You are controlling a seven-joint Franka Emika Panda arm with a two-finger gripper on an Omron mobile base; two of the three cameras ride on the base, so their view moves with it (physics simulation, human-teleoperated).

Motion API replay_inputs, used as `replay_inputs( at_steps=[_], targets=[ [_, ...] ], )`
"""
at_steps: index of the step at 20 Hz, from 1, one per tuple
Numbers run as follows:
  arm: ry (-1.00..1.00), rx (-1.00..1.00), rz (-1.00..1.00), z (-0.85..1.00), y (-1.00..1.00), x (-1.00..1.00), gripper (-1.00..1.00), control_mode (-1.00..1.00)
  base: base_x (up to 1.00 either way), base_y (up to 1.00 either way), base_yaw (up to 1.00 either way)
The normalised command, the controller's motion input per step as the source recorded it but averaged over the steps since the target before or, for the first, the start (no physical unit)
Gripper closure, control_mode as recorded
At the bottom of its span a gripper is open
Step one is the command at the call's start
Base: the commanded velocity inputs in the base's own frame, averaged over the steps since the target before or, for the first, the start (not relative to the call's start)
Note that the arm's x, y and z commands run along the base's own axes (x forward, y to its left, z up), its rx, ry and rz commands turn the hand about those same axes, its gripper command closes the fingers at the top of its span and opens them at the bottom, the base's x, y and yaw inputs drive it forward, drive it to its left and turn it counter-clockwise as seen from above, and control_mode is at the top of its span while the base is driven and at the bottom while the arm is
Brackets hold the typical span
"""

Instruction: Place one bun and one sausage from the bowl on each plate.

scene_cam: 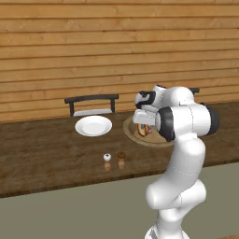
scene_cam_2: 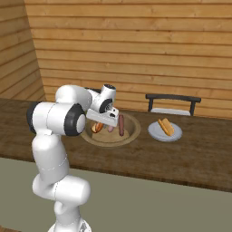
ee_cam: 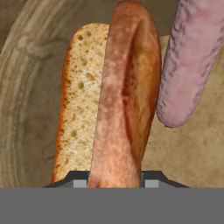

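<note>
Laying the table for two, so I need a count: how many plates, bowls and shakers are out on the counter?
White plates: 2
Tan bowl: 1
Small shakers: 2
Total: 5

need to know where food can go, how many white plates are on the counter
2. One empty plate sits left of the tan bowl, in front of a chair. The other plate sits right of the bowl and already holds food.

The wide tan-brown bowl (scene_cam_2: 132, 132) holds a golden-crusted, cream-crumbed bun (ee_cam: 78, 100), a reddish-brown sausage (ee_cam: 124, 100) and a pale pink sausage (ee_cam: 188, 61); the small round plate (scene_cam: 93, 125) is white, the plank surface (scene_cam: 42, 149) dark brown.
</note>
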Motion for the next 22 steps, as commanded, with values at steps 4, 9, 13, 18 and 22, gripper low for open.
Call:
replay_inputs(
  at_steps=[4, 9, 13, 18, 22],
  targets=[
    [-0.15, 0.0, 0.0, 0.91, 0.07, -0.42, 1.0, -1.0, 0.0, 0.0, 0.0],
    [-0.15, -0.01, 0.13, 0.68, 0.62, -0.6, 1.0, -1.0, 0.0, 0.0, 0.0],
    [-0.05, -0.08, 0.21, 0.43, 1.0, -0.22, 1.0, -1.0, 0.0, 0.0, 0.0],
    [0.0, -0.14, 0.29, 0.06, 1.0, -0.06, 1.0, -1.0, 0.0, 0.0, 0.0],
    [-0.04, -0.1, 0.23, 0.02, 0.9, 0.0, 1.0, -1.0, 0.0, 0.0, 0.0]
  ],
)
